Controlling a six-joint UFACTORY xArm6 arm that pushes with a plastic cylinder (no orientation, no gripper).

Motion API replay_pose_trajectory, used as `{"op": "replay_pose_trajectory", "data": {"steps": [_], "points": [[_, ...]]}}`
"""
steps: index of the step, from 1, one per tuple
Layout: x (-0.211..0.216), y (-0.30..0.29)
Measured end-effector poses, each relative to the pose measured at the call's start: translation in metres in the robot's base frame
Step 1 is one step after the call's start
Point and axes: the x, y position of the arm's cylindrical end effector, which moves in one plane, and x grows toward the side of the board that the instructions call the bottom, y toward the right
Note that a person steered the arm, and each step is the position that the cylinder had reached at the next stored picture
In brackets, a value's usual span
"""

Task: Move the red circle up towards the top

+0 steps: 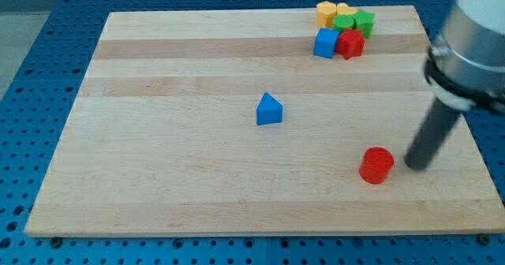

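Observation:
The red circle (pixel 376 165) is a short red cylinder lying on the wooden board (pixel 181 178) near the view's lower right. My tip (pixel 417 167) rests on the board just to the right of the red circle, a small gap apart from it and about level with it. The dark rod rises from the tip up and to the right to the arm's grey body (pixel 473 44) at the view's right edge.
A blue triangle block (pixel 269 110) lies near the board's middle. At the top right sits a tight cluster: a yellow block (pixel 327 13), a yellow heart (pixel 345 22), a green block (pixel 364 22), a blue cube (pixel 325 42) and a red star (pixel 350 43).

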Motion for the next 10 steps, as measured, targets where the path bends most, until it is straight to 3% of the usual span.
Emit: {"op": "replay_pose_trajectory", "data": {"steps": [1,2,4,10], "points": [[0.046,-0.007],[0.063,-0.064],[0.060,-0.062],[-0.070,-0.070]]}}
